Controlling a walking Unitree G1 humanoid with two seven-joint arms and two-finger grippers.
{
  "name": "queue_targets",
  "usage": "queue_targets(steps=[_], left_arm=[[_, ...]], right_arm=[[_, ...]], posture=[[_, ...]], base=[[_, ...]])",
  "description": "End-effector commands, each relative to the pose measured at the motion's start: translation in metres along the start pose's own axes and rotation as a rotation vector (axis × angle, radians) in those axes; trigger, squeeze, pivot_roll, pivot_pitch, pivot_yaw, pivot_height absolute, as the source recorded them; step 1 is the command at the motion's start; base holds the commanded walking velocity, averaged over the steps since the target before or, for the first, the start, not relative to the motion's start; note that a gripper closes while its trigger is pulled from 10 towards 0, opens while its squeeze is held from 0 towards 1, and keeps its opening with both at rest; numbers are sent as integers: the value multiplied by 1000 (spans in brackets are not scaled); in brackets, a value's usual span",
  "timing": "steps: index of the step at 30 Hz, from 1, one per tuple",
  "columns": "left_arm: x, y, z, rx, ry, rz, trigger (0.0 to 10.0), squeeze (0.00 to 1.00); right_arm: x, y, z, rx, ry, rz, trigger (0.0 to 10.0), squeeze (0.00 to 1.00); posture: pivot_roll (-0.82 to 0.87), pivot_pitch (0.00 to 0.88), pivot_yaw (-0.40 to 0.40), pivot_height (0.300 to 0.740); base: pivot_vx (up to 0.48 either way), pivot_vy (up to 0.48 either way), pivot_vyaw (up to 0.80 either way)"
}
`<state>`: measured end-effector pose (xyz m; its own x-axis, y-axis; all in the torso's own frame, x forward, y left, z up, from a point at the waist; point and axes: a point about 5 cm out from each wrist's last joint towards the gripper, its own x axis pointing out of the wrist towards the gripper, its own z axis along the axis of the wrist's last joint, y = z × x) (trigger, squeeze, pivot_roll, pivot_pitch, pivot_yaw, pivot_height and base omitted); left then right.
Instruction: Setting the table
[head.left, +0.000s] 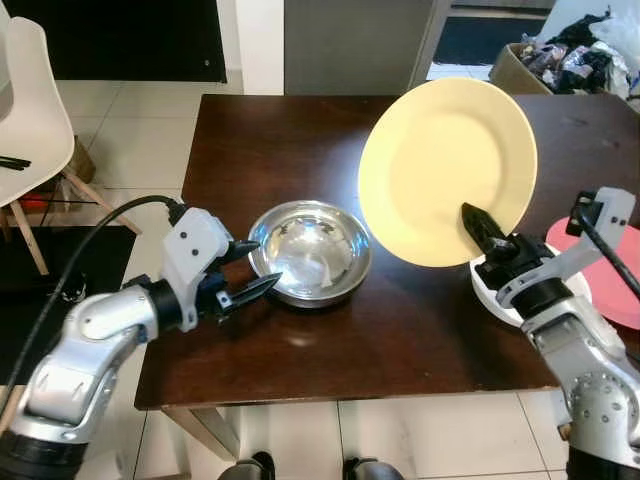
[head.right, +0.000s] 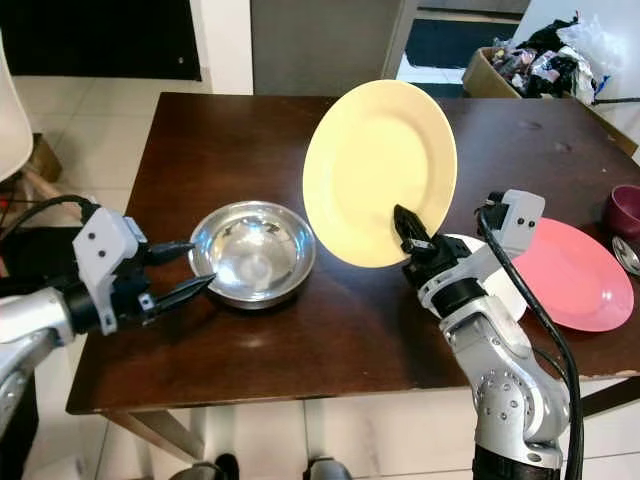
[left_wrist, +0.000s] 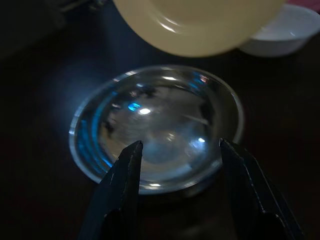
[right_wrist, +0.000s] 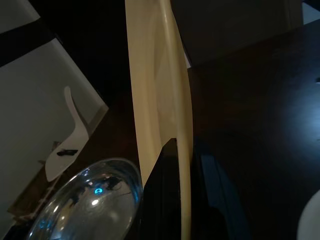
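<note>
A dark brown wooden table (head.left: 300, 130) stood on a floor (head.left: 140, 140) of pale square tiles, its glossy top catching soft reflections of the room's light. To the robot's left, a white moulded chair (head.left: 30, 110) with slanted wooden legs sat on the tiles, beside a dark mat (head.left: 90, 260). Behind the table rose a white pillar (head.left: 262, 45), with a black panel (head.left: 120, 38) on one side and a grey wall (head.left: 355, 45) on the other. At the far right, a cardboard box (head.left: 520, 68) held a heap of crumpled things.
</note>
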<state>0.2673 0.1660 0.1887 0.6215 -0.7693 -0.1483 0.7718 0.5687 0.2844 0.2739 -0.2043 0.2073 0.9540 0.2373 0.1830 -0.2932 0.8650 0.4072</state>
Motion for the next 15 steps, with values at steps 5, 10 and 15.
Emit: queue_targets(steps=[5,10,15], left_arm=[[-2,-20,-23,1,120,-171,10000,0],[4,-30,-35,22,170,-241,10000,0],[21,-42,-46,9,199,-313,10000,0]], right_arm=[[0,1,22,-43,-77,6,10000,0],[-2,-1,37,-108,-121,5,10000,0],[-4,-2,46,-124,-138,6,10000,0]], posture=[[-120,66,46,740],[-132,62,50,740],[-148,56,55,740]], base=[[0,0,0],[0,0,0],[0,0,0]])
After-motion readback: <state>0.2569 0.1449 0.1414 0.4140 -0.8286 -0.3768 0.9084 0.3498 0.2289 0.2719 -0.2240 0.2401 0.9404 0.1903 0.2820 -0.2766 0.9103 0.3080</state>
